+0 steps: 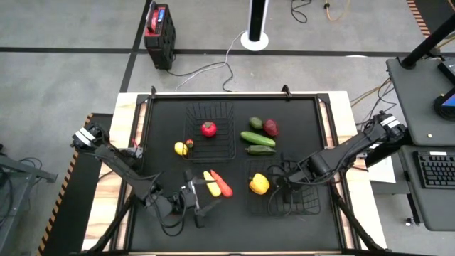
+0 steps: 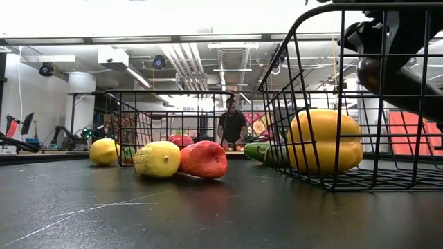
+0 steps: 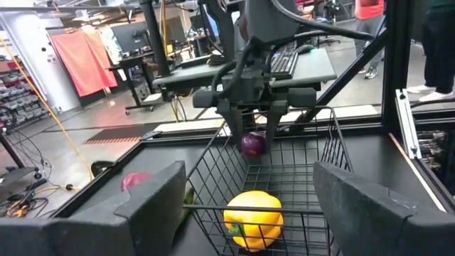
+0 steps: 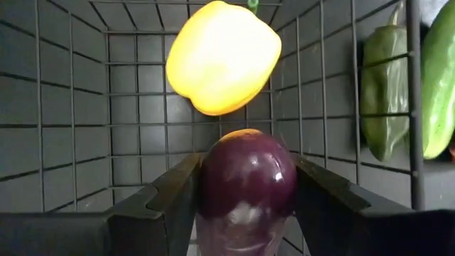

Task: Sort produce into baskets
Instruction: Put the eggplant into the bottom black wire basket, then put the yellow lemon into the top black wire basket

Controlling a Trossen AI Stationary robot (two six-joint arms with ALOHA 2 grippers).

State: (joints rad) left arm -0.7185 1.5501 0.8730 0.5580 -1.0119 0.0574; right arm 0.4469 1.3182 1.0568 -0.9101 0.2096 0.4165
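Observation:
A dark purple eggplant [image 4: 247, 188] sits between the fingers of my right gripper [image 1: 279, 186], inside the near-right wire basket [image 1: 307, 203]. A yellow pepper [image 1: 259, 183] lies on that basket's floor, just beyond the eggplant. My left gripper [image 1: 201, 197] is open and empty at the table's near side, beside a yellow piece [image 1: 211, 183] and an orange-red piece [image 1: 223, 184] lying on the mat. A second basket [image 1: 222, 144] at the far middle holds a red tomato [image 1: 208, 129]. My right gripper pinches the eggplant's round body [image 4: 213, 192] between its two fingers, one on each side. In the left wrist view the fingers point down and the eggplant [image 3: 252, 144] hangs below them, clear of the basket floor.
A yellow lemon [image 1: 181, 148] and a small red piece [image 1: 189, 143] lie left of the far basket. A cucumber [image 1: 257, 138], a green pepper [image 1: 260, 150], a green piece [image 1: 256, 123] and a dark red piece [image 1: 271, 127] lie right of it. A person [image 2: 232, 126] stands beyond the table.

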